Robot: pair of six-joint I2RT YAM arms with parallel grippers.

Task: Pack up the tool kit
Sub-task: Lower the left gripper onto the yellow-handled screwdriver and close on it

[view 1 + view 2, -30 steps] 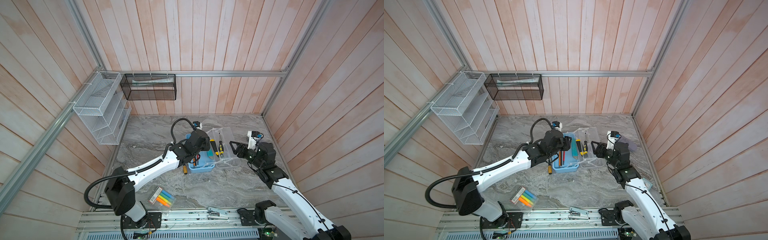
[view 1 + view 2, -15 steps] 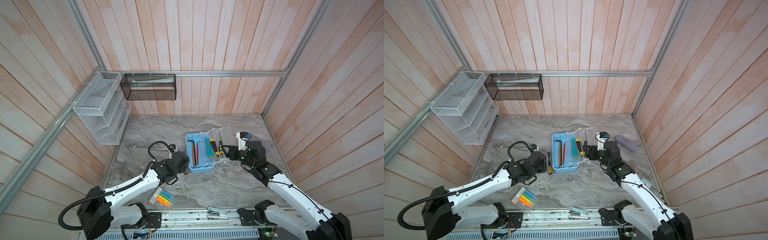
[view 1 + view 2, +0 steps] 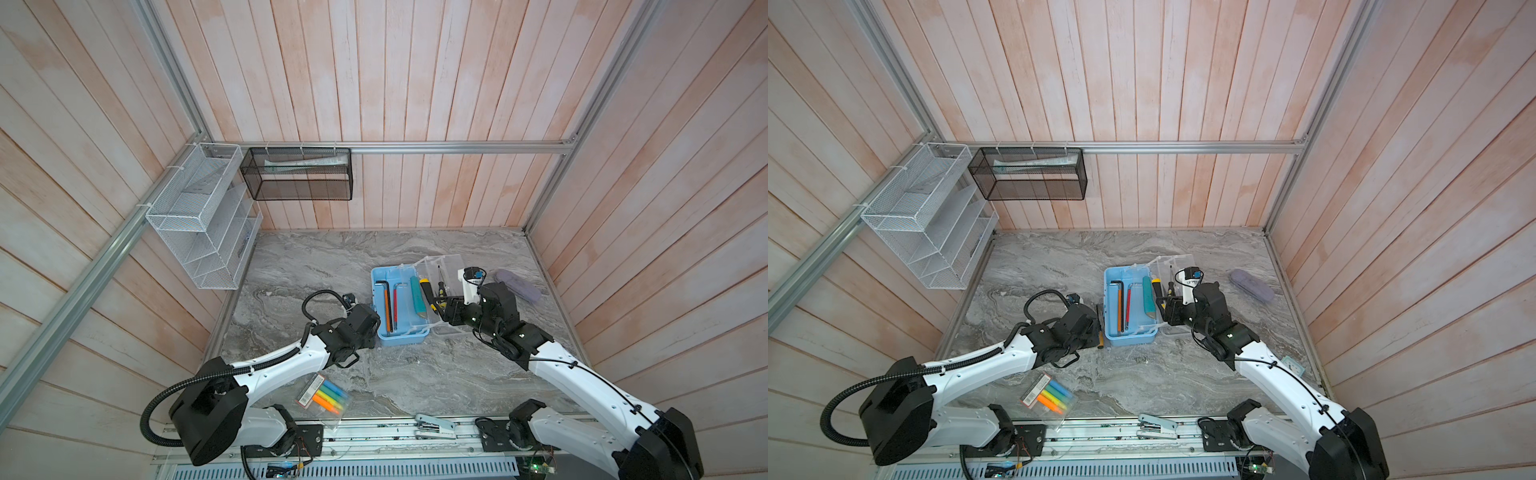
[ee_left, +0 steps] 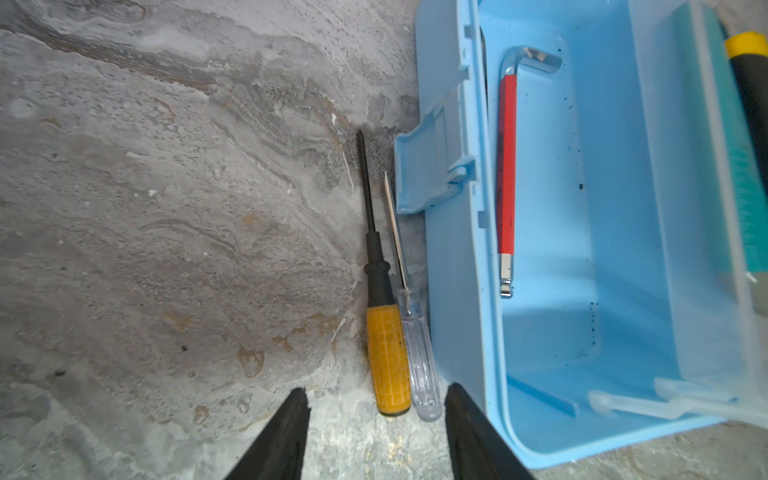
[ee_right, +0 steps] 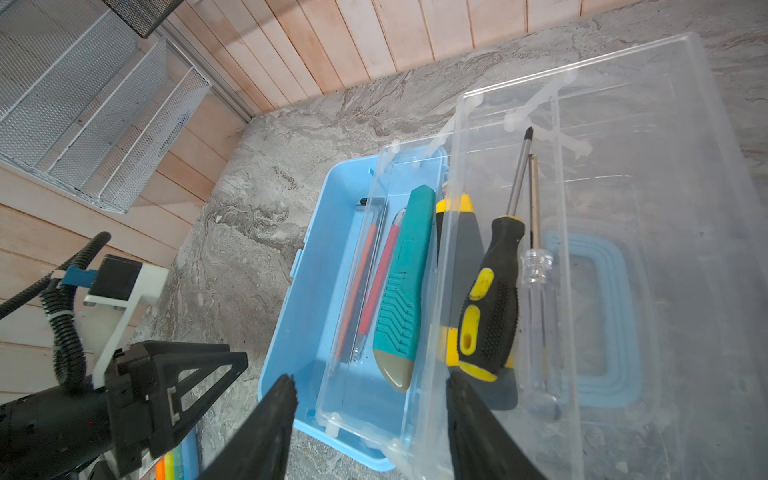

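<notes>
Left wrist | left fingers (image 4: 291, 424) apart, empty | right fingers (image 5: 270, 419) apart | red hex key (image 4: 507, 166) lettering unreadable

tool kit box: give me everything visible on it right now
The tool kit is a small light-blue plastic box, standing open on the marble table. Its transparent lid lies swung out toward the right arm's side, with the light-blue arched handle showing through it. A blue latch sticks outward from the opposite long wall. Hex keys and a teal knife lie inside the base. Screwdrivers lie in the lid.
</notes>
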